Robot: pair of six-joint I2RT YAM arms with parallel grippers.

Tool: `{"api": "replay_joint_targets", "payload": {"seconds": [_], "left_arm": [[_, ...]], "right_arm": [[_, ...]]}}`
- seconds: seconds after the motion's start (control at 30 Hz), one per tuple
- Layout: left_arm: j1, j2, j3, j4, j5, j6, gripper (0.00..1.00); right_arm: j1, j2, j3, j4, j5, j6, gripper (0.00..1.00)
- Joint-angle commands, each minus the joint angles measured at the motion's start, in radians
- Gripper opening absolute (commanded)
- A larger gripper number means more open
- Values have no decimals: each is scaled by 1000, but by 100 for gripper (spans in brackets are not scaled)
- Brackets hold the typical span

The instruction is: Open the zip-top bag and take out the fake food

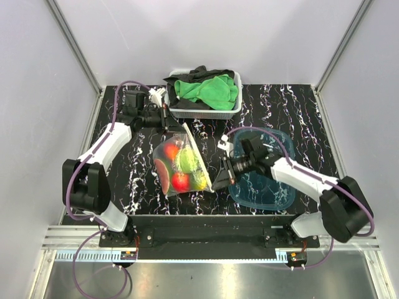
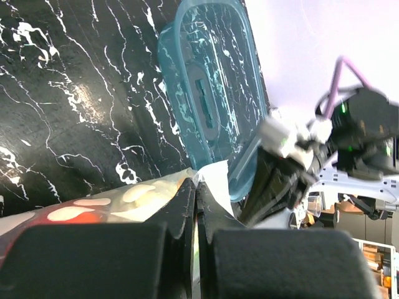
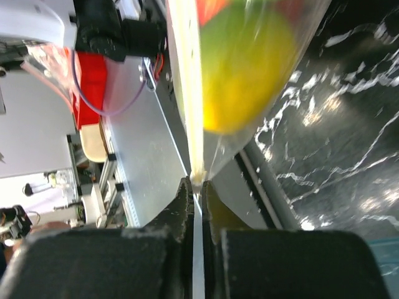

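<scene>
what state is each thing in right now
zip-top bag: stretched between both grippers, zip looks shut
fake food: inside the bag
left gripper: shut on the bag's edge
right gripper: shut on the bag's edge
teal tub: lidless, nothing seen inside
basket: full of cloths

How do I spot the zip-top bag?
On the black marbled table, look at the middle, between left gripper and right gripper. The clear crinkly plastic pouch pinched there holds colourful fake fruit, unlike the translucent teal tub to its right or the white basket of cloths behind.
</scene>
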Motion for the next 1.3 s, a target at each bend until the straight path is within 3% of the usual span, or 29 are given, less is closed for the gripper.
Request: {"api": "replay_joint_targets", "payload": {"seconds": [0.0, 0.1, 0.13, 0.17, 0.3, 0.6, 0.77, 1.0, 1.27], "left_arm": [[16, 2, 56, 80, 14, 4, 0], [16, -8, 48, 80, 28, 3, 0], [16, -9, 42, 78, 46, 3, 0], [15, -14, 36, 77, 51, 1, 0], [13, -34, 10, 78, 77, 10, 0], [-1, -57, -39, 75, 164, 38, 0], [-1, -64, -52, 72, 170, 41, 0], [-1, -55, -35, 71, 180, 36, 0], [-1, -55, -33, 69, 189, 30, 0]], "right_arm": [[44, -66, -78, -73, 12, 19, 0], [45, -117, -124, -76, 29, 37, 0], [45, -143, -126, -77, 50, 45, 4], [45, -148, -99, -86, 65, 48, 25], [42, -94, 93, -129, 166, 39, 57], [-133, 127, 386, -211, 200, -37, 64], [-144, 269, 495, -235, 168, -158, 63], [-145, 354, 486, -208, 139, -257, 66], [-96, 426, 512, -163, 99, -245, 65]]}}
